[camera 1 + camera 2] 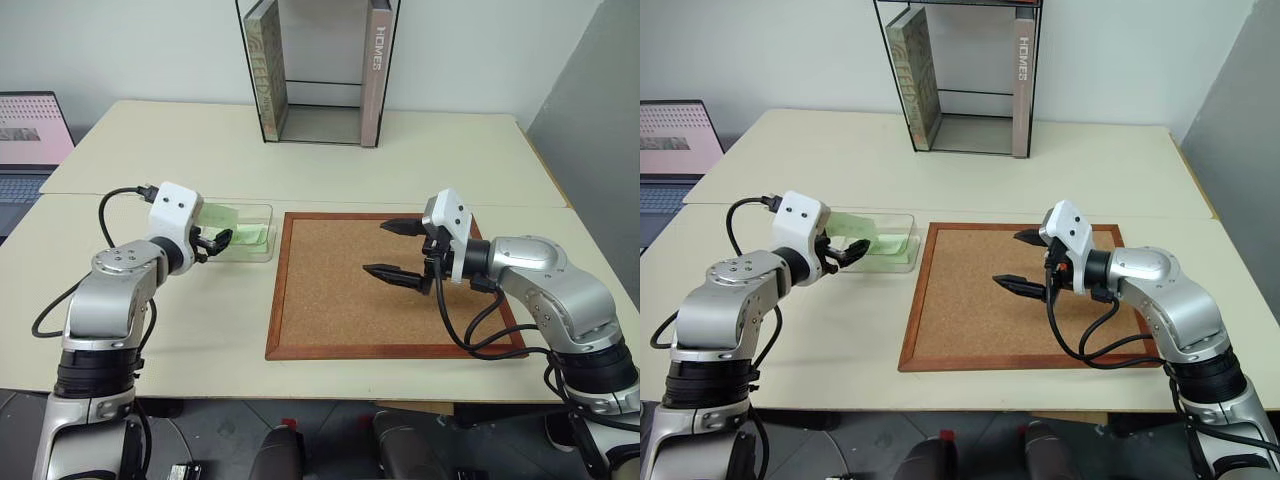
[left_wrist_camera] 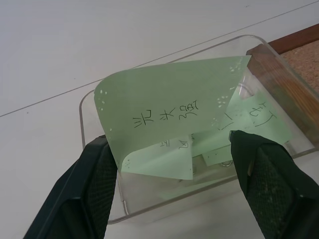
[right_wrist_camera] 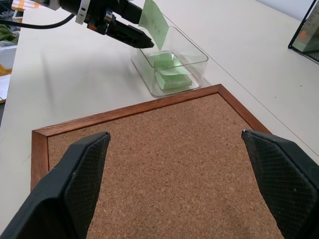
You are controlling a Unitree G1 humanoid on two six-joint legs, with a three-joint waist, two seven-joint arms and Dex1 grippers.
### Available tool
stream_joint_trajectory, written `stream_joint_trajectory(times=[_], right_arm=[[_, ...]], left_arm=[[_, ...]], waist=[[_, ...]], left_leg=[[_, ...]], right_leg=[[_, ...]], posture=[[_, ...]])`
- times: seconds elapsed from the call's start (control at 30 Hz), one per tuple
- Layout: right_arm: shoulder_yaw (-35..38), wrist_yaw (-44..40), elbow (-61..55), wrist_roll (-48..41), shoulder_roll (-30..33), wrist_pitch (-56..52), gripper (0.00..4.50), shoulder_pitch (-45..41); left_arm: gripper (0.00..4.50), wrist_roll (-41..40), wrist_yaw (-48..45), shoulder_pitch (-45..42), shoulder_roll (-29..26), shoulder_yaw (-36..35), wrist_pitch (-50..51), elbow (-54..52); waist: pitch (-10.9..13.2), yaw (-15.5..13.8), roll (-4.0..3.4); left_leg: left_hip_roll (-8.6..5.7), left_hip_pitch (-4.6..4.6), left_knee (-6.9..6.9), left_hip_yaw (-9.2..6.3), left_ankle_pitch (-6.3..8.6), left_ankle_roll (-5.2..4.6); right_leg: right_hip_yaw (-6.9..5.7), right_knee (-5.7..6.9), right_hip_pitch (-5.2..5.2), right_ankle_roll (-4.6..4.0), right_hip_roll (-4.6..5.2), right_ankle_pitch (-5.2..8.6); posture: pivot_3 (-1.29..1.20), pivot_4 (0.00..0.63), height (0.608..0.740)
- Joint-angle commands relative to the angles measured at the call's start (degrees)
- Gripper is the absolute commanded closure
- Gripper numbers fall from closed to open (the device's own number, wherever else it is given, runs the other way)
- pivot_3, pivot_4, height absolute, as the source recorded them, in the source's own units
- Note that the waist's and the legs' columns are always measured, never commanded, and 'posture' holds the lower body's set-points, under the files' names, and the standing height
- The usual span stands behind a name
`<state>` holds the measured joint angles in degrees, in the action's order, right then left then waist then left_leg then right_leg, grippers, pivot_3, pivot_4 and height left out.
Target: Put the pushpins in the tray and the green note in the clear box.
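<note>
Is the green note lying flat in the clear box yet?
No. The green note stands curled over the clear box, above other slips.

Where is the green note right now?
In the head views the green note stands tilted over the clear box, at the left claw, left of the cork board.

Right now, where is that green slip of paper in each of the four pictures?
Left eye: green note at the clear box, by the left fingers.
Right eye: same spot, beside the cork board.
Left wrist: centre, leaning over the box.
Right wrist: far end, over the box.
Shared landmark: the cork board.
</note>
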<state>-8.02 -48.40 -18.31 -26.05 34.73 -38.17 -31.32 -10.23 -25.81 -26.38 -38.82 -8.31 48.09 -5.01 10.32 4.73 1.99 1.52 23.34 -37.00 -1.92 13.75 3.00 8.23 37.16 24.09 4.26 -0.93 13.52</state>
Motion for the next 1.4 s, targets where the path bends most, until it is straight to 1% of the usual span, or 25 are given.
stream_joint_trajectory(times=[0.03,0.13,0.27,0.4,0.63,0.83,0.97,1.1,1.23,1.4], right_arm=[[1.16,-0.24,-1.54,-0.76,-0.48,0.50,0.00,-1.71],[1.18,-0.23,-1.55,-0.71,-0.63,0.54,0.00,-1.69],[1.36,-0.08,-1.70,-0.64,-0.79,0.51,0.00,-1.54],[1.44,0.02,-1.80,-0.52,-0.85,0.48,0.00,-1.40],[1.82,0.04,-2.33,-0.65,-0.51,0.46,0.00,-0.79],[3.87,-0.25,-3.32,-1.72,0.94,-0.04,0.00,0.73],[7.95,0.26,-5.95,-4.49,2.50,-2.05,0.00,3.43],[13.30,1.25,-9.45,-7.85,4.73,-4.86,0.00,7.09],[18.53,1.36,-12.33,-9.65,8.16,-6.35,0.00,12.29],[23.18,1.13,-13.43,-9.97,11.93,-6.33,0.00,18.07]], left_arm=[[0.95,1.56,-0.04,-0.22,-1.34,0.40,-3.89,-2.58],[0.95,2.01,-0.64,0.27,-0.88,1.24,-7.55,-3.26],[0.95,-1.15,0.82,-0.78,2.55,-1.89,-6.17,-3.42],[0.95,1.81,0.77,-0.37,0.82,0.41,-8.50,-2.41],[0.95,2.10,1.20,-0.61,1.08,-0.55,-9.39,-2.26],[0.95,-3.57,-3.33,-0.15,1.64,-2.54,-9.64,-5.48],[0.95,-9.24,-7.44,0.07,2.93,-2.26,-8.89,-9.78],[0.95,-10.88,-8.99,0.15,4.53,1.32,-8.69,-12.63],[0.95,-11.00,-11.76,-1.75,6.05,5.15,-11.26,-11.25],[0.95,-13.27,-19.50,-4.82,7.07,8.65,-13.39,-7.31]], waist=[[0.00,0.00,0.00],[0.00,-0.01,0.00],[0.00,-0.03,0.00],[0.00,0.02,0.00],[0.00,0.03,0.00],[0.00,0.03,0.00],[0.00,-0.08,0.00],[0.00,-0.21,0.00],[0.00,-0.19,0.01],[-0.01,-0.28,0.01]], left_leg=[[0.00,0.00,0.00,0.00,0.00,0.00],[0.00,0.00,0.00,0.00,0.00,0.00],[0.00,0.00,0.00,0.01,0.00,0.00],[0.00,0.00,-0.02,0.00,0.00,0.00],[0.00,0.00,-0.02,0.00,0.00,0.00],[0.00,0.00,-0.02,0.00,0.00,0.00],[0.00,0.01,-0.01,0.00,0.00,0.00],[-0.02,0.03,-0.02,-0.04,0.00,0.00],[-0.03,0.01,-0.06,-0.04,0.00,-0.01],[-0.05,-0.01,-0.09,-0.02,-0.01,-0.01]], right_leg=[[0.00,0.00,0.00,0.00,0.00,0.00],[0.00,0.00,0.00,0.00,0.00,0.00],[0.00,0.00,0.00,0.00,0.01,0.00],[0.00,0.02,0.00,-0.01,0.00,-0.01],[0.00,0.02,-0.01,-0.01,0.00,-0.01],[0.00,0.02,-0.01,-0.01,0.00,-0.01],[0.00,0.02,-0.01,-0.01,0.00,-0.01],[-0.02,-0.02,-0.03,-0.01,0.01,-0.01],[-0.01,0.02,-0.05,-0.01,0.00,-0.01],[0.01,0.04,-0.07,0.00,-0.01,-0.01]], posture=[[0.00,0.150,0.740],[0.00,0.150,0.740],[0.00,0.150,0.740],[0.00,0.150,0.740],[0.00,0.150,0.740],[0.00,0.150,0.740],[0.00,0.150,0.740],[0.00,0.150,0.740],[0.00,0.150,0.740],[0.00,0.150,0.740]])
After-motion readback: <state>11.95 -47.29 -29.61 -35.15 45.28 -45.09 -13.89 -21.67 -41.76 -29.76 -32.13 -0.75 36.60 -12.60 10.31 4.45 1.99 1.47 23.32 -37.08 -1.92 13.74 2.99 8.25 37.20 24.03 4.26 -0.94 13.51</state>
